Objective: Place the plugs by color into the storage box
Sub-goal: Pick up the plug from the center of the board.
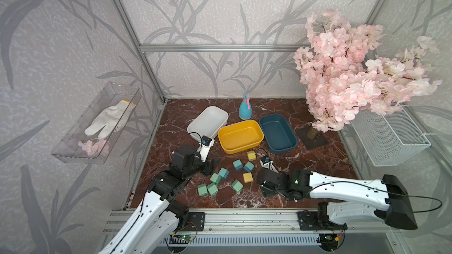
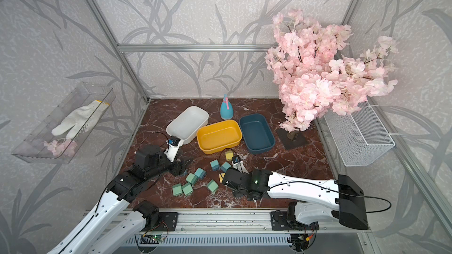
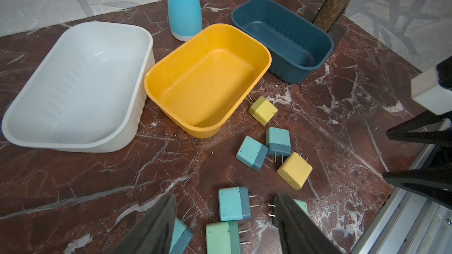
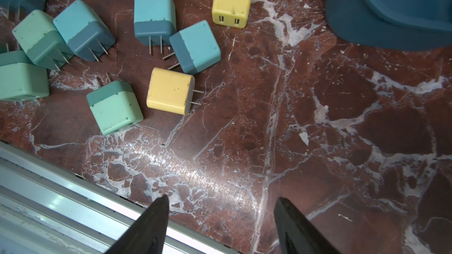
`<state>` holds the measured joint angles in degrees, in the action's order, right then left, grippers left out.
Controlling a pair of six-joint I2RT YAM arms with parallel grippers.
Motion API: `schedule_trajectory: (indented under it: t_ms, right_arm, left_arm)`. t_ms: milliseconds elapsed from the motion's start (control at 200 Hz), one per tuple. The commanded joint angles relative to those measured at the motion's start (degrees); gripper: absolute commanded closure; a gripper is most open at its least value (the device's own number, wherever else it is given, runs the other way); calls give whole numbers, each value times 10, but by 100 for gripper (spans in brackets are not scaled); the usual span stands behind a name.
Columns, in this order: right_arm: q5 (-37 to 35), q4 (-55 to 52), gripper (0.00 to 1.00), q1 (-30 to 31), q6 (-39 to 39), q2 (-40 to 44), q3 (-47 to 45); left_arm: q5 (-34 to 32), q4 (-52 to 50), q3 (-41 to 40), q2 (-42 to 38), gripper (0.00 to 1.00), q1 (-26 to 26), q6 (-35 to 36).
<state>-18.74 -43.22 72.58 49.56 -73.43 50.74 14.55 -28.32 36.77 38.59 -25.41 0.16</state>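
Cube-shaped plugs [image 1: 237, 185] with thin metal prongs lie scattered on the red marbled bench [image 1: 318, 167] near the yellow tub [image 1: 232, 151]. They are mint, teal and yellow, each darker at the prong end. The left claw [image 3: 225, 199] gapes above them, gripping nothing. The right claw [image 4: 222, 200] stands parted over bare bench.

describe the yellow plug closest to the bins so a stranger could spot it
On the red marble table, find the yellow box, the middle one of three. Just off its front right corner lies a small yellow plug. The other yellow plug sits nearer the robot, past two teal plugs; this one lies close beside the box.
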Motion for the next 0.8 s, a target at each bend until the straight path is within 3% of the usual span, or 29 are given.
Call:
schedule_trajectory:
  t_ms: [0,260,425,640,795]
  right_arm:
    - [20,42,28,8,33,-28,15]
    - [16,85,33,7,28,-109,56]
    - [10,86,33,4,21,-156,88]
    - [52,120,34,-28,21,-192,79]
    - [78,152,40,-48,10,-216,74]
  left_arm:
    - [-49,-26,16,18,32,-1,32]
    - [-144,-106,73,100,35,-7,25]
    - [-153,-105,80,118,33,-23,14]
    - [-116,-77,70,140,33,-26,-5]
    - [-164,-77,61,120,32,-26,22]
